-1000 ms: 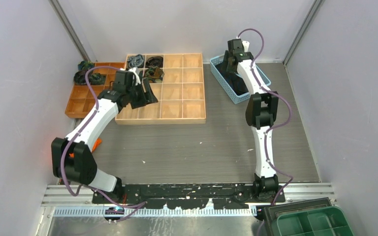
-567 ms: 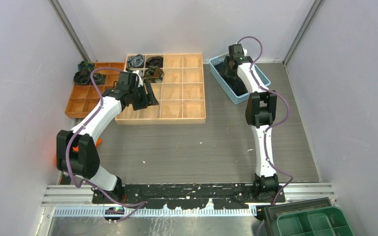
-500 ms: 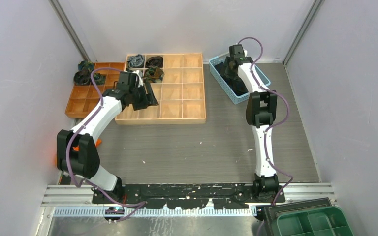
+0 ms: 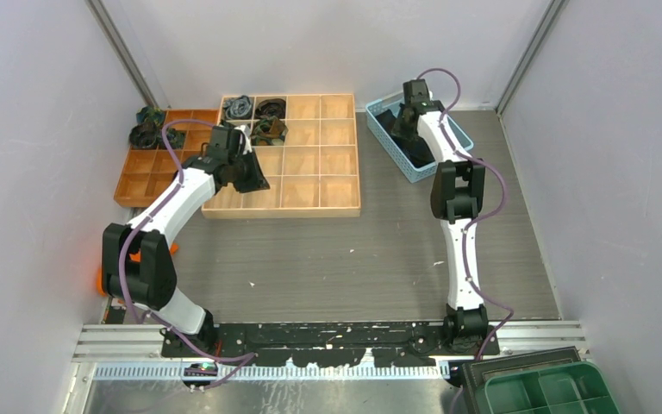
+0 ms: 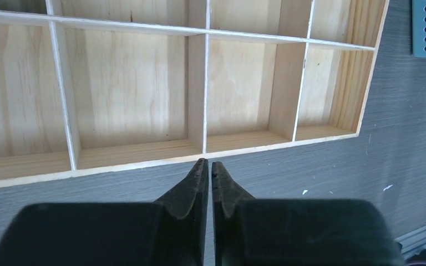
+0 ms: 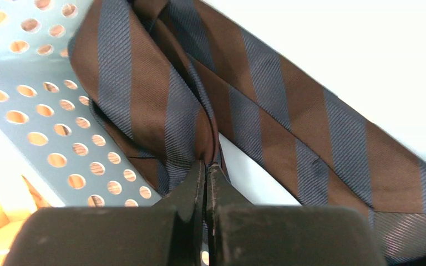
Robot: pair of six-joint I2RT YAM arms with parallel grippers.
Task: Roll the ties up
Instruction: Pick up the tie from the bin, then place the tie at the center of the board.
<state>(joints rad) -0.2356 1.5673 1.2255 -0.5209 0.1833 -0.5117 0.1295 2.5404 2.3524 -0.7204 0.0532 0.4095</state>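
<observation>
— Tie (image 6: pixel 244 111) in the right wrist view: how does it look?
— Broad diagonal stripes, brown and slate blue, with a fine ribbed weave. It lies loose, not rolled, and is folded over itself. Two lengths run off from the pinch, one up to the left and one down to the right.
— Where is it?
— In the blue basket (image 6: pixel 44 127), whose side is punched with round holes. From above, the basket sits at the far right of the table (image 4: pixel 379 259), and the tie shows only as a dark heap inside.
— The right gripper (image 6: pixel 206 166)?
— Clamped on a fold of the tie, with the cloth bunching into the tips.
— And the left gripper (image 5: pixel 205 164)?
— Jaws together but for a hairline slit, nothing between them. Its tips point at the near wall of the wooden tray (image 5: pixel 144 160), by bare cells.
— Any other ties?
— Dark coils (image 4: pixel 270 109) fill three cells at the tray's far left corner. More sit at the far end of the orange tray (image 4: pixel 138 181) beside it. Their patterns are too small to tell.
</observation>
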